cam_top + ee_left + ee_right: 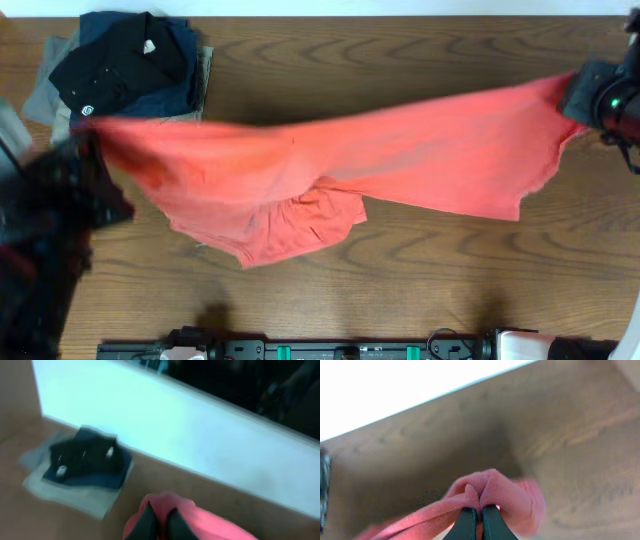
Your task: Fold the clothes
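My left claw (161, 522) at nine o'clock, right claw (479, 521) at three, both pinching the coral-red T-shirt (400, 150) stretched lengthwise between them

The overhead camera looks straight down from high above the brown wood-grain table (420, 260), spanning its width. The left wrist camera looks from high up and slantwise toward the stack of black and navy folded garments (87, 460), which the overhead view shares. The right wrist camera sits close above the bunched coral-red cotton T-shirt (490, 490).
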Robot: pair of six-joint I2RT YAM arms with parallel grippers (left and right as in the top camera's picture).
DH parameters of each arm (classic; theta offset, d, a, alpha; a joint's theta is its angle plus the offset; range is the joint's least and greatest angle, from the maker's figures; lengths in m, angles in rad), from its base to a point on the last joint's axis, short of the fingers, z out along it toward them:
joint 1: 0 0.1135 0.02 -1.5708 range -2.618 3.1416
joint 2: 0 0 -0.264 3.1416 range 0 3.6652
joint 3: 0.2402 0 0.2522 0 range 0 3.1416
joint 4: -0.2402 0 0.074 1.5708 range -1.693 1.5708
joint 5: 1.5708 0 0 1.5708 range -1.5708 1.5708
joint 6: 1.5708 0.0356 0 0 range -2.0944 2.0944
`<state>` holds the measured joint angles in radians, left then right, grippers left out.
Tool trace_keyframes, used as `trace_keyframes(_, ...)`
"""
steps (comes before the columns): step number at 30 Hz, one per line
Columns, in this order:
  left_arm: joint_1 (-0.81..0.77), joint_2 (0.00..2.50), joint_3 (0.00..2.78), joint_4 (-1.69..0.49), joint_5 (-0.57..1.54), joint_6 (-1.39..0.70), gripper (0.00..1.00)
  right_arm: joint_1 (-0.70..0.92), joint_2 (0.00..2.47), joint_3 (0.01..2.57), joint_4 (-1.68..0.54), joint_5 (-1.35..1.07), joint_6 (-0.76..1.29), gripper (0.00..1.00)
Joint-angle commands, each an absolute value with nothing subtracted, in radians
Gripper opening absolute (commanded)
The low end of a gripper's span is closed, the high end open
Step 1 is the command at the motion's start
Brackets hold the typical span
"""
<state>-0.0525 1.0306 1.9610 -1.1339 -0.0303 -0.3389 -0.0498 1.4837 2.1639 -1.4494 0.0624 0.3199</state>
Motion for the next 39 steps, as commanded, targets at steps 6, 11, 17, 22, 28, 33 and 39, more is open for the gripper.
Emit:
trace_keyframes(6,-0.047,1.300,1.971,-0.826,-0.123,-0.323,0.06,-0.125,1.570,2.178,-1.210,0.161,0.318,0.02)
trace_keyframes(11,-0.047,1.533,1.971,-0.700,-0.124,-0.323,0.06,-0.139,1.707,2.178,-1.102,0.161,0.317,0.01)
trace_keyframes(17,-0.047,1.801,1.971,-0.496,-0.123,-0.335,0.06,-0.138,1.921,2.178,-0.925,0.160,0.317,0.08)
trace_keyframes(22,-0.047,1.977,1.971,-0.472,-0.123,-0.335,0.71,-0.139,2.056,2.178,-0.923,0.162,0.305,0.92)
trace_keyframes(28,-0.047,2.008,1.971,-0.600,-0.112,-0.335,0.98,-0.151,2.064,2.181,-1.023,0.149,0.305,0.99)
trace_keyframes(33,-0.047,1.927,1.971,-0.785,-0.080,-0.335,0.98,-0.154,1.997,2.190,-1.140,0.060,0.297,0.99)
trace_keyframes(39,-0.047,1.819,1.971,-1.158,0.102,-0.334,0.98,-0.154,1.943,2.190,-1.303,-0.027,0.283,0.99)
